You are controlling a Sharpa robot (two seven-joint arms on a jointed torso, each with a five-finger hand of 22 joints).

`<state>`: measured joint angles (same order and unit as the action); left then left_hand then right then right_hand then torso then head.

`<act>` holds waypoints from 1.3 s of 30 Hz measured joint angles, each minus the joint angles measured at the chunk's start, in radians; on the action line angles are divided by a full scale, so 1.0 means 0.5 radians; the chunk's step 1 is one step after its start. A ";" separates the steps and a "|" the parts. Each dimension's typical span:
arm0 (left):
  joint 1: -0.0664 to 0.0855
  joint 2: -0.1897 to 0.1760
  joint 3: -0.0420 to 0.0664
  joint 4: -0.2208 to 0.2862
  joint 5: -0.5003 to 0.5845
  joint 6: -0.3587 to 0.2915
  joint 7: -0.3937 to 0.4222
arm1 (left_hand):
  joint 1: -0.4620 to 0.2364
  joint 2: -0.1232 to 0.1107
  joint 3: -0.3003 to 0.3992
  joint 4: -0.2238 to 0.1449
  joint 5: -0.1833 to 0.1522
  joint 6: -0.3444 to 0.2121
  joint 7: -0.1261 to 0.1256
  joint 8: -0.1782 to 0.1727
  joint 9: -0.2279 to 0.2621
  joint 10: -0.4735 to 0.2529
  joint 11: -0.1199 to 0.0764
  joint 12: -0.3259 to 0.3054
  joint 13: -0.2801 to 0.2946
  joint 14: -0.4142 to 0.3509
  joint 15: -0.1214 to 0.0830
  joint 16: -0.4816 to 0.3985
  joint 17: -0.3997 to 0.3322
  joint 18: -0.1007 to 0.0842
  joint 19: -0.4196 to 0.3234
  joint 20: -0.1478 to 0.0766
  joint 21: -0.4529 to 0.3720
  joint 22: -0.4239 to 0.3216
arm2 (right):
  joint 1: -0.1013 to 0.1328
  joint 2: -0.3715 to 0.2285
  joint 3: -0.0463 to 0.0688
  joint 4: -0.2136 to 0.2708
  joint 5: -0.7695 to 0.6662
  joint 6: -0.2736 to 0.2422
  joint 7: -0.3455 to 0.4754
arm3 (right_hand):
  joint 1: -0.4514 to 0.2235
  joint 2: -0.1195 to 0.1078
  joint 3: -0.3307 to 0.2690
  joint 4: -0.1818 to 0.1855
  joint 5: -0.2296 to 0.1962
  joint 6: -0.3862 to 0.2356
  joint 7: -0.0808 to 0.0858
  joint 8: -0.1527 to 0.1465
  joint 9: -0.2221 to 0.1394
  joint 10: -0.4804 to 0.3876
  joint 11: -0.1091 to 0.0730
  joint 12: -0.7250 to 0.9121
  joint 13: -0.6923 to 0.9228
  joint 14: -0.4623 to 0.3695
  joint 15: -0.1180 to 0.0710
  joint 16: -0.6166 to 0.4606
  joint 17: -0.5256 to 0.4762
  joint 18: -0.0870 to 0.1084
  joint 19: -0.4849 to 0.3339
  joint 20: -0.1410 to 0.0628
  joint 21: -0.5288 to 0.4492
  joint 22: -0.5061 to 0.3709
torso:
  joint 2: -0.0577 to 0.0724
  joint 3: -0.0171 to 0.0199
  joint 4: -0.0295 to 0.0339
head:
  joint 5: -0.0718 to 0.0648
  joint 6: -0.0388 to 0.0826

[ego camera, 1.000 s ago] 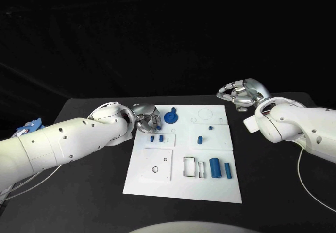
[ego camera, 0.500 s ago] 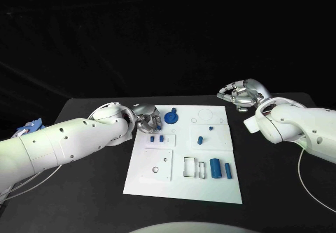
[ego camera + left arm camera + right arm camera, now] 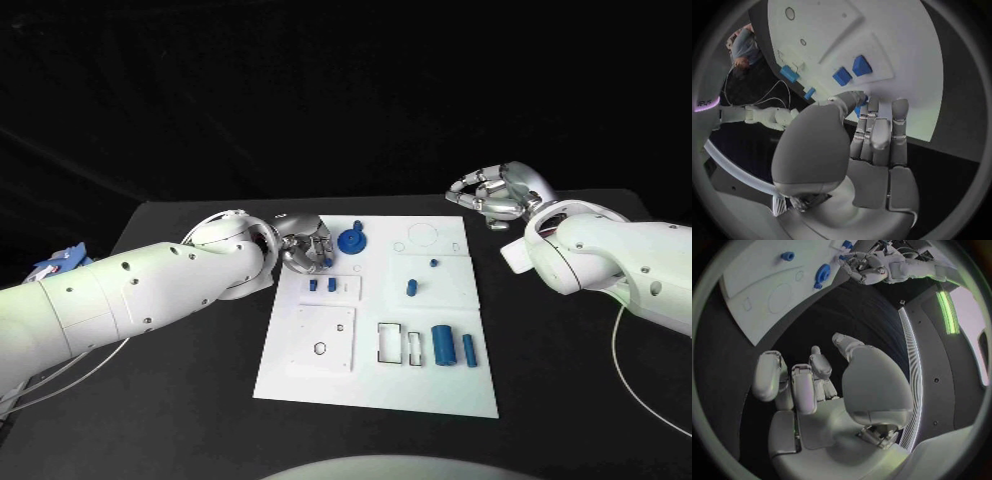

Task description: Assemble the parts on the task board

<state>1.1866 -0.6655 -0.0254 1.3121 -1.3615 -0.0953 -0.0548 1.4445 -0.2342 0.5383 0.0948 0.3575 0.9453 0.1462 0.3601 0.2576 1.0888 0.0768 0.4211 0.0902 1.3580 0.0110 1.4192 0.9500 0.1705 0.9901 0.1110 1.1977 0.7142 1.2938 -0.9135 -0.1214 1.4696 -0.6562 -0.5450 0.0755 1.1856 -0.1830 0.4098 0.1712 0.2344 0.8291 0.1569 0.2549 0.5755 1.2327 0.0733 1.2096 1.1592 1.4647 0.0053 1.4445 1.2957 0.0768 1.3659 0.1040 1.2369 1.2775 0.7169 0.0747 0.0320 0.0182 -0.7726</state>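
Note:
The white task board point(image 3: 433, 385) lies in the middle of the table. My left hand point(image 3: 306, 248) hovers at its far left edge, beside a blue round part point(image 3: 353, 240). In the left wrist view the thumb and fingertips point(image 3: 870, 107) pinch a small blue piece point(image 3: 862, 99), mostly hidden. Two small blue blocks point(image 3: 323, 285) stand just in front of that hand, and appear again as the two blue blocks point(image 3: 851, 71). My right hand point(image 3: 498, 195) hangs off the board's far right corner, fingers curled in with nothing in them point(image 3: 811, 382).
On the board lie a small blue peg point(image 3: 433, 264), a short blue piece point(image 3: 411, 288), a thick blue cylinder point(image 3: 444, 345) and a thinner one point(image 3: 470, 350) by two empty rectangular slots point(image 3: 391, 342). A raised white plate point(image 3: 323, 338) has holes.

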 measured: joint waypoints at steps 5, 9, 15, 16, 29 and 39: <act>0.000 0.000 0.000 -0.004 0.012 0.012 0.001 | 0.000 0.000 0.000 0.000 0.000 0.000 0.000 0.000 0.000 0.000 0.000 0.000 0.000 0.000 0.000 0.000 0.000 0.000 0.000 0.000 0.000 0.000 | -0.001 0.000 -0.001 0.000 0.000 0.001 0.000 | 0.000 0.000 0.000 0.000 0.000 0.000 0.000 0.000 0.000 0.000 0.000 0.000 0.000 0.000 0.000 0.000 0.000 0.000 0.000 0.000 0.000 0.000 | -0.001 0.0000 0.000 | 0.000 -0.001; 0.001 0.000 0.000 -0.009 0.017 0.021 0.000 | 0.000 0.000 0.000 0.000 0.000 0.000 0.000 0.000 -0.001 0.000 0.000 0.000 0.002 0.000 0.000 0.000 0.000 0.000 0.000 0.000 0.000 0.000 | -0.002 0.000 -0.001 -0.001 0.000 0.001 0.000 | 0.000 0.000 0.000 0.000 0.000 0.000 0.000 0.000 0.000 0.000 0.000 0.000 0.000 0.000 0.000 0.000 0.000 0.000 0.000 0.000 0.000 0.000 | -0.001 0.0000 0.000 | -0.001 -0.001; 0.001 0.000 0.000 -0.017 0.019 0.028 -0.006 | 0.000 0.000 -0.006 -0.006 0.000 -0.001 0.000 -0.032 -0.009 0.000 0.001 -0.010 0.006 0.000 0.000 0.000 0.001 0.000 0.000 0.000 0.000 -0.004 | -0.002 0.000 -0.001 -0.001 0.000 0.001 0.000 | 0.000 0.000 0.000 0.000 0.000 0.000 0.000 0.008 0.000 0.000 0.000 0.000 -0.001 0.000 0.000 0.000 -0.002 0.000 0.000 0.000 -0.008 -0.005 | -0.001 0.0000 0.000 | -0.001 -0.001; 0.001 0.000 0.000 -0.018 0.019 0.029 -0.006 | 0.000 0.000 -0.009 -0.009 0.000 -0.014 0.004 -0.043 -0.013 0.004 0.005 -0.012 0.007 0.000 0.000 0.000 0.001 0.000 0.000 0.000 0.000 -0.004 | -0.002 0.000 -0.001 -0.001 0.000 0.001 0.000 | 0.000 0.000 0.000 0.000 0.000 0.000 0.000 0.008 0.000 0.000 0.000 0.000 -0.002 0.000 0.000 0.000 -0.003 0.000 0.000 0.000 -0.008 -0.006 | -0.001 0.0000 0.000 | 0.000 -0.001; 0.000 0.000 -0.001 -0.020 0.020 0.033 -0.016 | -0.018 -0.018 -0.012 -0.027 0.000 -0.154 0.025 -0.168 -0.073 0.007 0.007 -0.029 0.024 0.000 0.000 0.008 -0.011 0.000 0.000 0.000 0.000 -0.011 | -0.002 0.000 0.000 -0.002 0.000 0.001 0.000 | 0.000 0.000 0.000 0.000 0.000 0.000 0.000 0.008 -0.001 -0.014 0.000 -0.011 -0.010 0.000 0.000 0.000 -0.007 0.000 -0.007 -0.007 -0.017 -0.014 | 0.000 -0.0008 0.001 | -0.001 -0.001; 0.000 -0.015 -0.001 -0.025 0.020 0.032 -0.022 | -0.018 -0.018 -0.006 -0.033 0.000 -0.168 0.026 -0.182 -0.076 0.007 0.007 -0.037 0.028 -0.001 0.001 0.008 -0.028 0.000 -0.001 0.001 0.000 -0.020 | -0.002 -0.002 0.000 -0.003 -0.010 0.019 -0.006 | 0.077 0.025 0.061 -0.026 0.000 -0.029 0.002 0.023 0.005 -0.448 0.007 -0.600 -0.580 -0.005 -0.005 -0.163 -0.233 0.079 -0.180 -0.004 -0.327 -0.253 | 0.000 -0.0008 -0.001 | -0.005 0.001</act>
<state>1.1866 -0.6730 -0.0260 1.2995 -1.3512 -0.0794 -0.0656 1.4353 -0.2434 0.5353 0.0784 0.3576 0.8614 0.1590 0.2694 0.2196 1.0923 0.0804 0.4026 0.1043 1.3576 0.0113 1.4232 0.9359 0.1705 0.9897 0.1113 1.1976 0.7045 1.2926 -0.9144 -0.1216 1.4683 -0.6610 -0.5354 0.0723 1.2242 -0.1703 0.4401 0.1582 0.2344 0.8146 0.1578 0.2666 0.5781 1.0085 0.0766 0.9097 0.8693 1.4625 0.0030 1.3631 1.1793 0.1163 1.2759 0.1018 1.0733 1.1511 0.7168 0.0743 0.0316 0.0159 -0.7720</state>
